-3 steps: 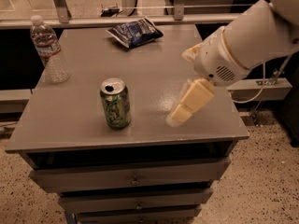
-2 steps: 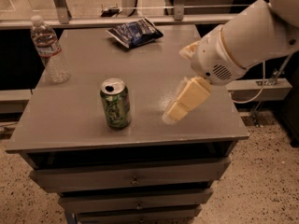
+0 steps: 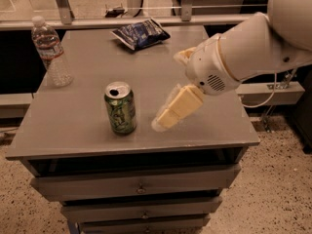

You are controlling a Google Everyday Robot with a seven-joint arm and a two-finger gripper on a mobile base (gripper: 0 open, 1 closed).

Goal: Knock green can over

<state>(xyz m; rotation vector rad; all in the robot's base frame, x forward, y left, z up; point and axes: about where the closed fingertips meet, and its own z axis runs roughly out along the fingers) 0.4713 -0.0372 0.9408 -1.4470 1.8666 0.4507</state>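
Observation:
The green can [image 3: 120,107] stands upright on the grey table top [image 3: 87,130], near the front edge and left of the middle. Its silver top with the opening faces up. My gripper [image 3: 163,122] hangs from the white arm that comes in from the right. It is low over the table, just right of the can, with a small gap between them. The cream fingers [image 3: 178,107] point down and left toward the can.
A clear plastic water bottle [image 3: 51,51] stands at the table's left edge. A dark blue snack bag [image 3: 140,33] lies at the far middle. The table has drawers [image 3: 139,186] below. A railing runs behind the table.
My gripper has moved left toward the green can. The can has not moved.

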